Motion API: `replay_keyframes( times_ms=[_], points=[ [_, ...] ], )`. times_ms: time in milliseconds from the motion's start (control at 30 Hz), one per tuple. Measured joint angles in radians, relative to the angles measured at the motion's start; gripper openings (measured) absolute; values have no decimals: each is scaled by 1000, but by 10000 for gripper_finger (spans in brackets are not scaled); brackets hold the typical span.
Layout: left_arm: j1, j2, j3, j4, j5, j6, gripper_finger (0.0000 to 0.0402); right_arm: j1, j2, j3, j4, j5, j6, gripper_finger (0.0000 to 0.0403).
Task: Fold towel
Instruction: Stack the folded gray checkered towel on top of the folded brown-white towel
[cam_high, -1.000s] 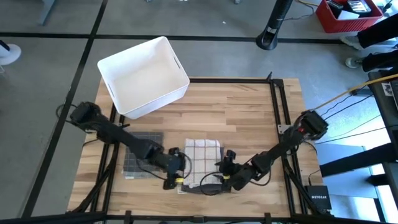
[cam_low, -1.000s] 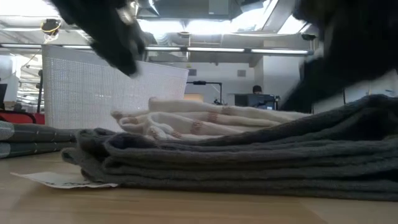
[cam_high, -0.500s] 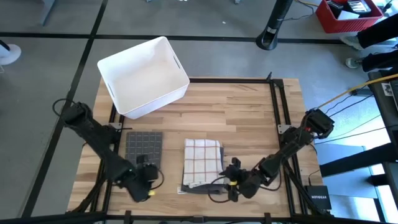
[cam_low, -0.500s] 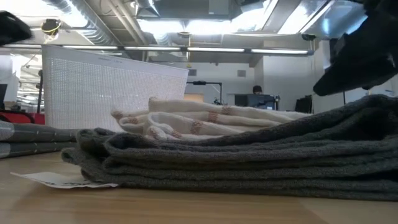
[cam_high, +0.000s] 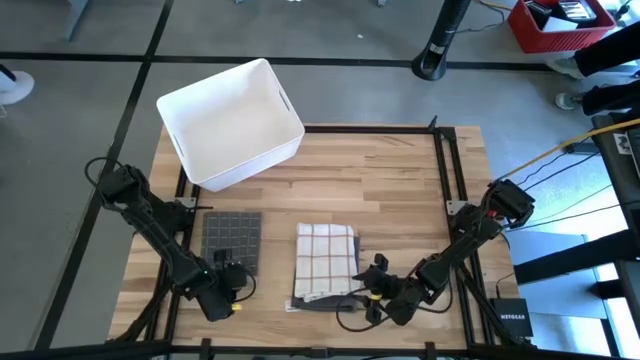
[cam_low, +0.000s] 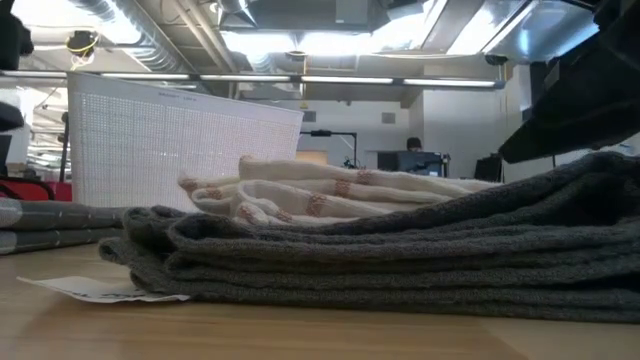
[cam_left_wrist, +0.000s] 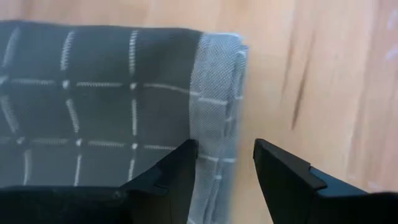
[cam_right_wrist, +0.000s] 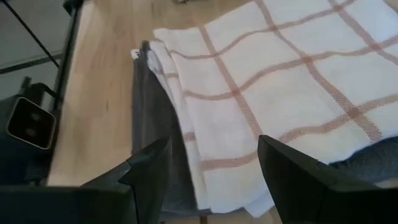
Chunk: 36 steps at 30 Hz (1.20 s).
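A white towel with red-brown checks (cam_high: 327, 255) lies folded on top of a folded grey towel (cam_low: 400, 265) near the table's front edge. To its left a dark grey towel with a light grid (cam_high: 232, 241) lies flat on the table. My left gripper (cam_high: 236, 284) hangs open, pointing steeply down, at that towel's near edge; its fingers straddle the near corner (cam_left_wrist: 214, 93). My right gripper (cam_high: 369, 290) stands open just right of the white towel, which fills its view (cam_right_wrist: 280, 81), with the grey towel's folds (cam_right_wrist: 152, 124) beside it.
A white basket (cam_high: 230, 120) stands at the table's far left corner and rises behind the towels in the low view (cam_low: 180, 140). A small paper tag (cam_low: 100, 290) lies by the grey towel's near left corner. Bare wood (cam_high: 400, 190) spreads between basket and towels.
My left gripper has swung from the white towel's near left corner toward the table's left edge, sinking and turning, and now stands at the dark grey towel's near edge. My right gripper has drawn back a little toward the table's near right. The towels have not moved.
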Motion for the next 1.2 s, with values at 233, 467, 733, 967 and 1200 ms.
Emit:
replay_keyframes(
  times_ms=[233,467,733,967,1200],
  points=[
    [23,1,-88,55,-7,51,155,0,0,0,-9,16,-23,241],
    [47,0,-131,63,-37,61,146,0,5,-2,-12,23,-23,241],
    [51,16,-146,49,-119,95,18,0,5,-2,-10,34,-24,241],
    [67,19,-149,39,-156,83,8,0,5,-2,-10,34,-24,241],
    [54,28,-94,18,-161,18,7,0,5,-2,-8,34,-19,241]
  ],
)
